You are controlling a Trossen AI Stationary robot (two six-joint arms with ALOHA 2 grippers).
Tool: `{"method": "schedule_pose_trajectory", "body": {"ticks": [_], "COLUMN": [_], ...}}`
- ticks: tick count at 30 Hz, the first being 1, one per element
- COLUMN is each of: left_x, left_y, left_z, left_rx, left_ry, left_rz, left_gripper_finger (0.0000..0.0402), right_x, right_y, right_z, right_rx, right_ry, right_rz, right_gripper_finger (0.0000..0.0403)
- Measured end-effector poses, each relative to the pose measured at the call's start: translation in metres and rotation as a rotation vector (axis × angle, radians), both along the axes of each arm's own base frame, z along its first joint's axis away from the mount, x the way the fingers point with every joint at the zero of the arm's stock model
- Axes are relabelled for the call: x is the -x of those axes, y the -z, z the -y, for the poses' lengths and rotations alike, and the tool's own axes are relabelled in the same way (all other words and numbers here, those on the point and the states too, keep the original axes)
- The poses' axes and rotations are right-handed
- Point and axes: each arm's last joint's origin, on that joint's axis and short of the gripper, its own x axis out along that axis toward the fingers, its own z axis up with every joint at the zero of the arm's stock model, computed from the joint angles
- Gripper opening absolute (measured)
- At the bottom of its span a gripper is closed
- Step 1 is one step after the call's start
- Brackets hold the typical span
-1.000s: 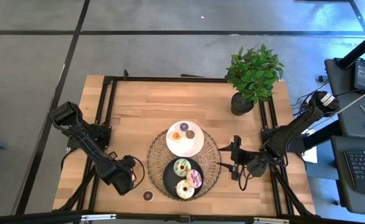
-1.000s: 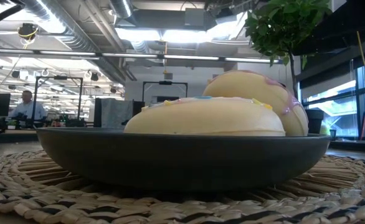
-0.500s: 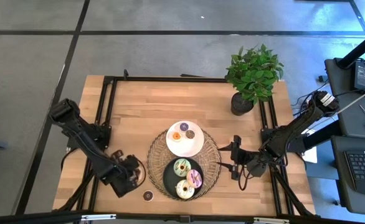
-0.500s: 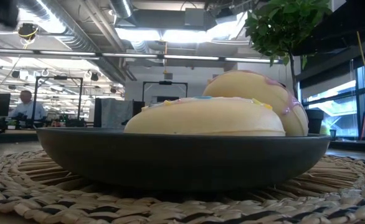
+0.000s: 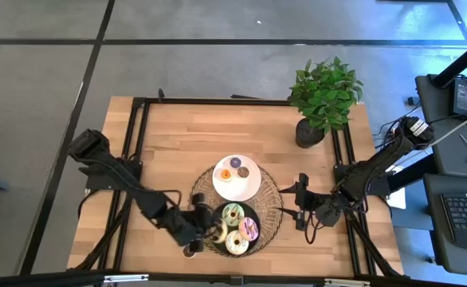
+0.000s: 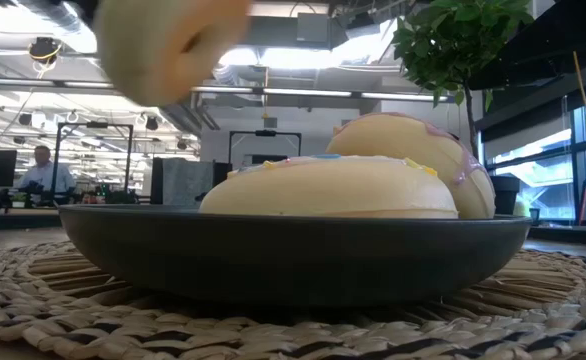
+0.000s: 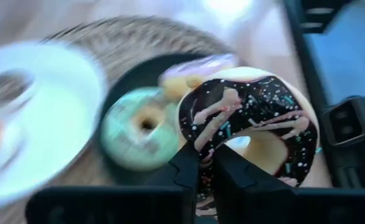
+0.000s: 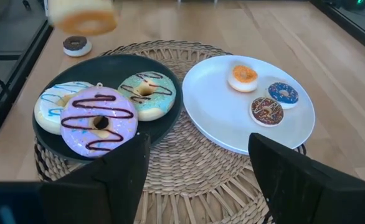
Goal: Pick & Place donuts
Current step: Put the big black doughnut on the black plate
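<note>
**A:** What is the left pincer [image 7: 206, 171] doing?

**B:** Its two dark fingers are clamping the rim of a chocolate donut [image 7: 251, 127], a glossy ring with coloured sprinkles and a pale, smooth underside. In the high view it is hanging over the near-left edge of the black plate [image 5: 217, 217].

**A:** What is lying on that plate?

**B:** Three iced rings are resting there: a green donut [image 8: 146, 93] with dark drizzle, a purple donut [image 8: 99, 121] with chocolate stripes, and a cream donut [image 8: 56, 103] partly tucked under the purple one. The plate is round, matte and shallow-walled, sitting on a round woven straw mat [image 8: 170, 168].

**A:** And nearby?

**B:** A smooth white plate [image 8: 220, 121] is overlapping the same mat, carrying three mini donuts: orange [image 8: 243, 76], blue-sprinkled [image 8: 283, 93] and brown [image 8: 266, 111]. One small chocolate ring [image 8: 75, 44] is lying on the bare wooden surface [image 5: 186, 135], just off the mat.

**A:** The right pincer [image 5: 300, 203]?

**B:** It is waiting beside the mat, fingers spread apart, holding nothing. A leafy potted plant [image 5: 323, 96] is standing at the far corner.
</note>
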Motion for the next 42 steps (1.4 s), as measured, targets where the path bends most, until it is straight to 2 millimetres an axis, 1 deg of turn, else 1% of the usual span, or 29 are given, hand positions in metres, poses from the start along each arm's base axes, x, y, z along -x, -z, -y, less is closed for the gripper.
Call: {"method": "schedule_pose_trajectory", "body": {"ticks": [2, 5, 10, 15, 28, 36, 42], "left_x": [-0.014, -0.026, -0.033, -0.037, -0.037, -0.037, -0.036], "left_y": [0.005, 0.019, 0.046, 0.060, 0.059, 0.059, 0.056], "left_z": [-0.002, -0.006, -0.011, -0.013, -0.014, -0.014, -0.014], "left_rx": [0.010, 0.017, 0.019, 0.031, 0.025, 0.023, 0.025], "left_ry": [0.077, 0.135, 0.129, 0.128, 0.123, 0.123, 0.125], "left_rz": [0.025, -0.020, -0.123, -0.172, -0.167, -0.170, -0.170], "left_gripper_finger": [0.0022, 0.0022, 0.0022, 0.0023, 0.0061, 0.0103, 0.0129], "right_x": [0.000, 0.000, 0.000, 0.000, 0.000, 0.000, 0.000], "right_y": [0.000, 0.000, 0.000, 0.000, 0.000, 0.000, 0.000], "right_z": [0.000, 0.000, 0.000, 0.000, 0.000, 0.000, 0.000], "right_rx": [-0.001, -0.002, -0.006, -0.005, -0.003, -0.003, -0.003], "right_ry": [0.000, 0.001, -0.004, -0.005, -0.006, -0.007, -0.007], "right_rz": [0.000, 0.000, -0.003, -0.003, -0.006, -0.007, -0.007], "right_gripper_finger": [0.0273, 0.0273, 0.0273, 0.0273, 0.0273, 0.0273, 0.0273]}}
